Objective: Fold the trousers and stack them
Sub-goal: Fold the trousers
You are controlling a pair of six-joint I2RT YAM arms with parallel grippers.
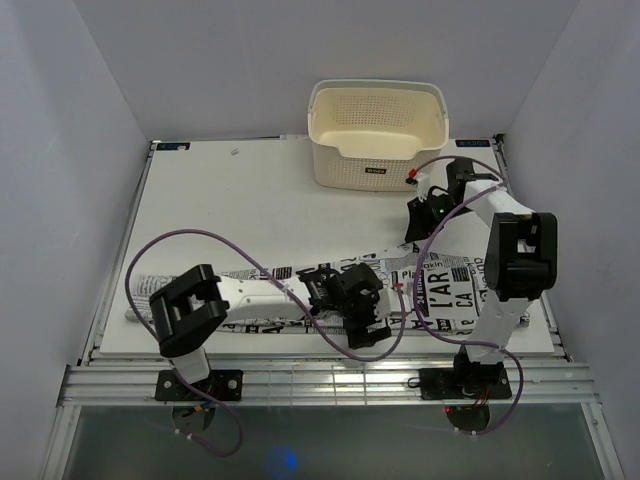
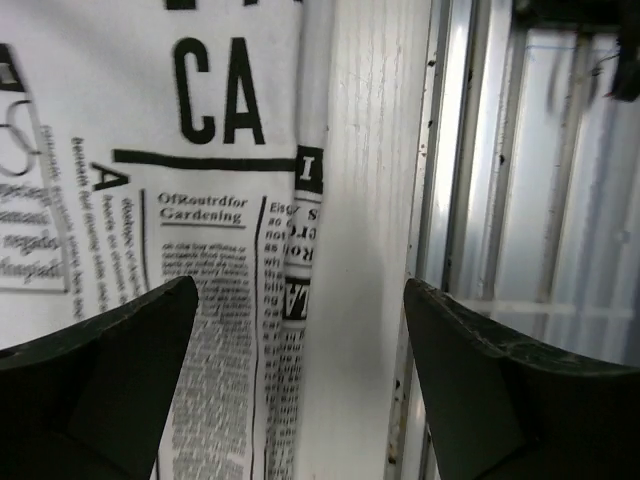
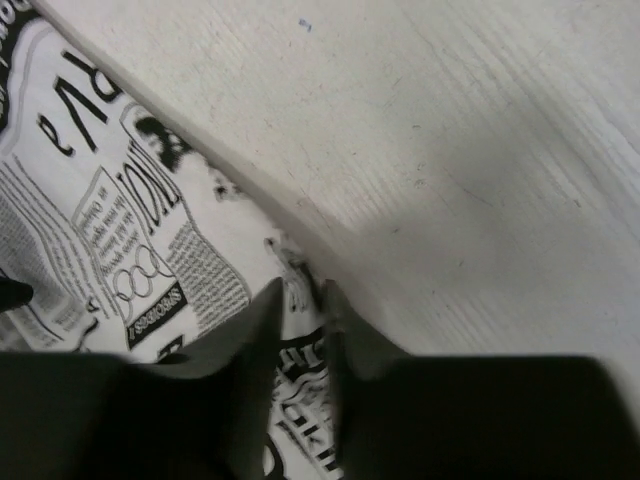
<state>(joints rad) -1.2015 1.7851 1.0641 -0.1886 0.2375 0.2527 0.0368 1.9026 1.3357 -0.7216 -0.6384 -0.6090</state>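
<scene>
The trousers [image 1: 448, 292], white cloth with black newspaper print, lie in a long band across the near part of the table. My left gripper [image 1: 368, 325] hangs over their near edge. In the left wrist view that gripper [image 2: 300, 290] stands wide open, with the printed trousers [image 2: 200, 200] and bare table lying flat below and nothing held. My right gripper [image 1: 415, 228] sits at the trousers' far edge. In the right wrist view this gripper [image 3: 302, 290] has its fingers nearly together, with the hem of the trousers [image 3: 120, 220] below them and nothing held.
A cream perforated basket [image 1: 378, 135] stands at the back of the white table [image 1: 250, 200]. An aluminium rail [image 2: 450, 200] runs along the table's near edge, right beside the left gripper. Purple cables loop over both arms.
</scene>
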